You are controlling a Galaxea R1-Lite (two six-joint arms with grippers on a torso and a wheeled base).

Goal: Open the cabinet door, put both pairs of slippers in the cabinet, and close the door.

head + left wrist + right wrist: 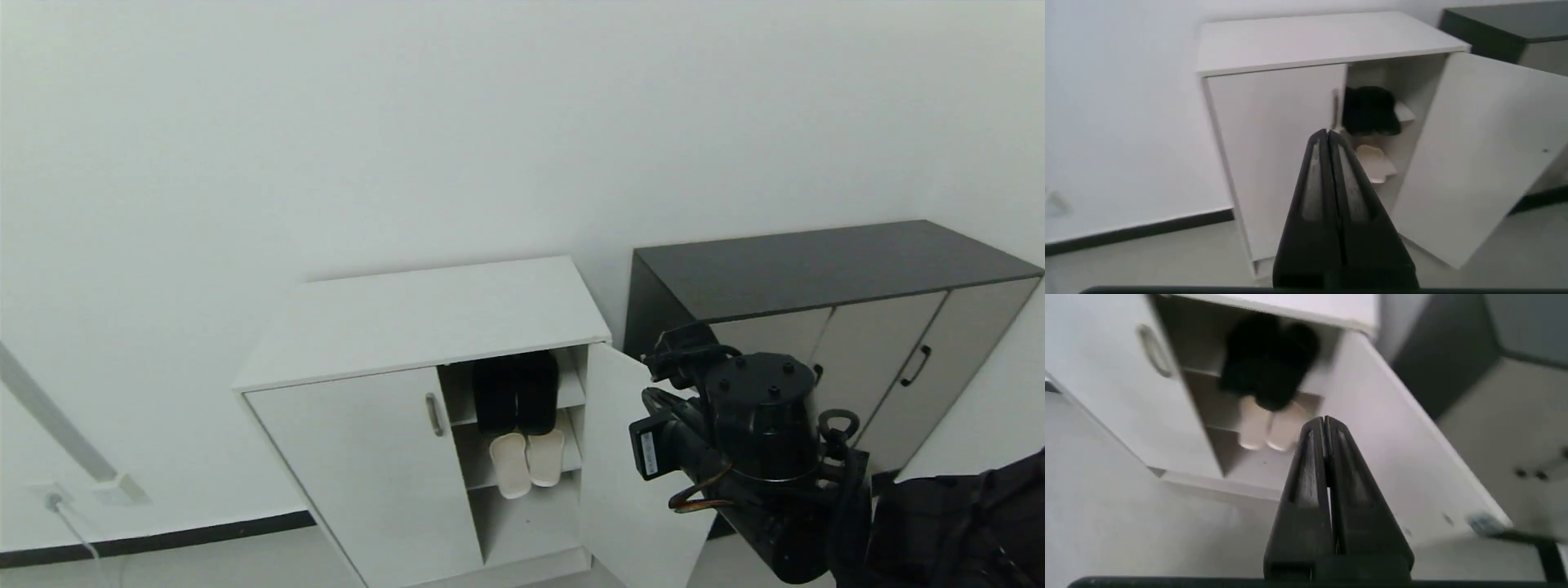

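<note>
The white cabinet (424, 322) stands against the wall with its right door (633, 482) swung open. Inside, the black slippers (516, 392) lie on the upper shelf and the white slippers (526, 461) on the shelf below. Both pairs stick out a little past the shelf fronts. My right arm's wrist (751, 433) is just outside the open door, to its right. My right gripper (1327, 429) is shut and empty, in front of the opening. My left gripper (1329, 139) is also shut and empty, facing the closed left door (1274, 155) near its handle (1334, 106).
A dark-topped cabinet (824, 269) with grey doors stands close to the right of the white one. A wall socket with a cable (53, 498) sits low on the wall at the left. Bare floor lies in front.
</note>
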